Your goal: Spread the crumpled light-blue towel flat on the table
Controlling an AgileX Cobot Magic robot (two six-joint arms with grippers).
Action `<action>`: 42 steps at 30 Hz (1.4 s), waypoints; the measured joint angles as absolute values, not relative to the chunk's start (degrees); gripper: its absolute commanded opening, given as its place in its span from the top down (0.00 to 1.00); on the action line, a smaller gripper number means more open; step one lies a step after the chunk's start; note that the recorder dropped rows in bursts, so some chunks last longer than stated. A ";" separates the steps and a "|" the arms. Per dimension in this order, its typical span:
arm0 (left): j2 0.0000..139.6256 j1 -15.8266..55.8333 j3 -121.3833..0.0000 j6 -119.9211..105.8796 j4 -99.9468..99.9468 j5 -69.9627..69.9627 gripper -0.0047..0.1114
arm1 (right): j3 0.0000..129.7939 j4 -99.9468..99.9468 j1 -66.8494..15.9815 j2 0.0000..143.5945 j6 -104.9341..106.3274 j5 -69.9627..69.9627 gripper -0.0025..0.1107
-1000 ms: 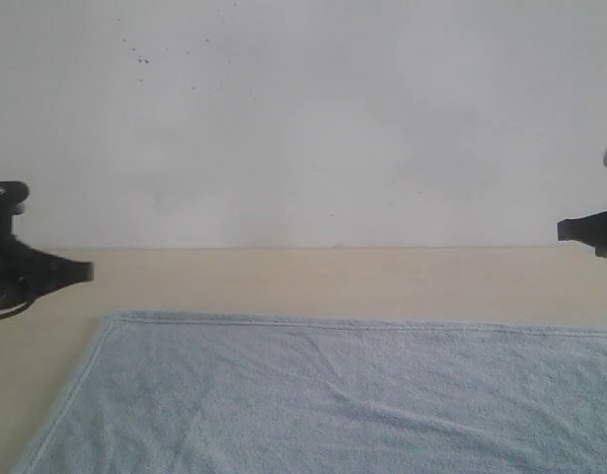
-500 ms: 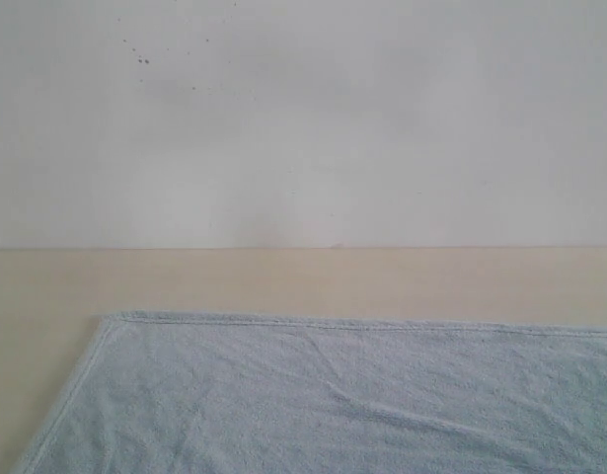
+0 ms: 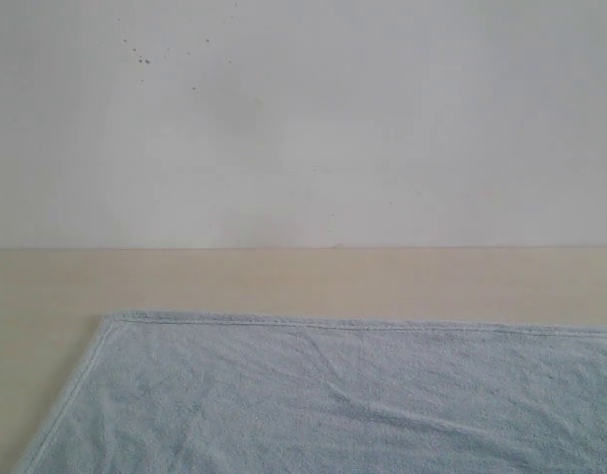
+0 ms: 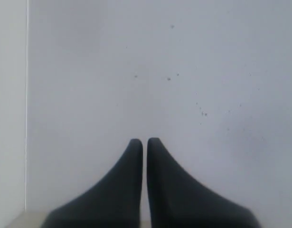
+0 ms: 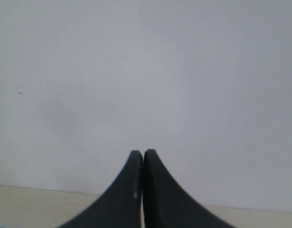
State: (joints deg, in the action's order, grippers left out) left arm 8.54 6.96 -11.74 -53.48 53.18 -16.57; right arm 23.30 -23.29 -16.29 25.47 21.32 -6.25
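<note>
The light-blue towel (image 3: pixel 333 395) lies flat short of the bench's (image 3: pixel 283 276) wall-side edge, so seemingly the left gripper (image 4: pixel 145 142) and right gripper (image 5: pixel 143 154) simply face the wall (image 3: pixel 303 118), fingers (image 4: pixel 129 180) closed together, empty

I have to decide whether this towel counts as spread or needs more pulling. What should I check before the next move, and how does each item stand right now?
1. Far hem of the towel lies straight on the table: ok.
2. Left hem and far-left corner lie flat, nothing folded under: ok.
3. Visible surface free of bunching: ok, only shallow creases.
4. Near and right edges flat: cannot tell, the exterior view cuts them off.
5. Left gripper shut, empty, facing the wall: ok.
6. Right gripper shut, empty, no cloth caught: ok.
</note>
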 measured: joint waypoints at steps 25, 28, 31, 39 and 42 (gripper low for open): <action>0.14 6.96 -8.99 -56.38 54.07 24.97 0.93 | 8.45 -12.57 -17.12 5.64 6.55 15.08 0.98; 0.14 6.96 -8.99 -56.38 54.07 25.11 0.93 | 8.45 -12.57 -17.12 5.64 5.97 15.08 0.98; 0.14 6.96 -8.99 -56.38 54.07 25.14 0.93 | 7.20 -11.42 -17.12 5.48 5.43 11.37 0.98; 0.14 6.96 -8.99 -56.38 54.07 25.14 0.93 | 0.39 -7.01 -4.66 0.46 9.78 2.87 0.98; 0.14 6.96 -8.99 -56.38 54.07 25.14 0.93 | 0.34 -3.93 -2.07 0.32 11.32 7.40 0.98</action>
State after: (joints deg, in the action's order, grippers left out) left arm 0.14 6.96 -8.99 -56.38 54.07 25.14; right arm 0.34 -3.93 -2.07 0.32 11.32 7.40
